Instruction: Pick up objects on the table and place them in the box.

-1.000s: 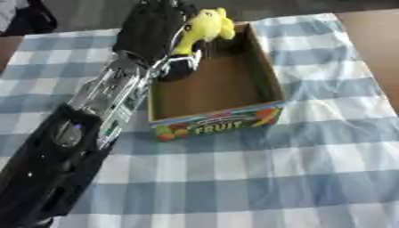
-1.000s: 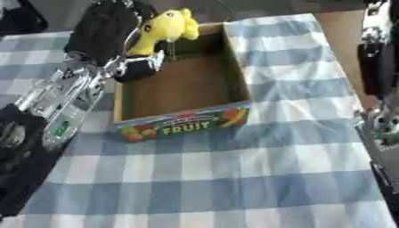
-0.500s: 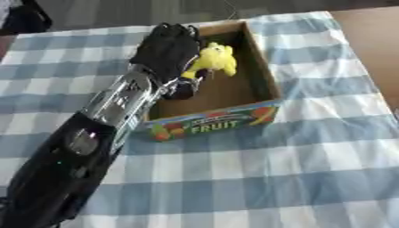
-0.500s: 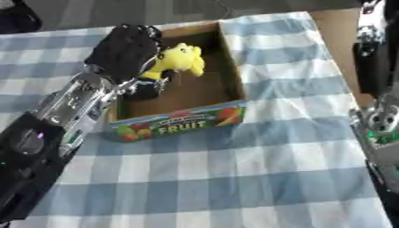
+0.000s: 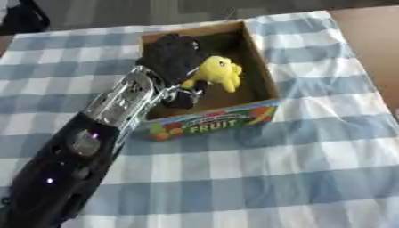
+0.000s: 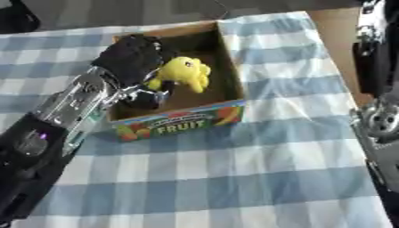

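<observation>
Black left hand (image 5: pixel 173 60) (arm stretched diagonally) curls round yellow toy (image 5: pixel 218 74) inside the box (image 5: pixel 210 125).

- A table (image 5: pixel 366 35) is carrying a blue and white checked cloth (image 5: pixel 257 178).
- A cardboard box (image 5: pixel 214 122) with "FRUIT" on its front is sitting on the cloth, right under the robot's left hand (image 5: pixel 171 58).
- Bare brown table is showing far to the hand's right.

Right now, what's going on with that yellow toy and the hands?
Left hand shut on yellow toy, inside the fruit box. Right hand not showing, only its arm at the view's right edge. Nothing in the way.
</observation>
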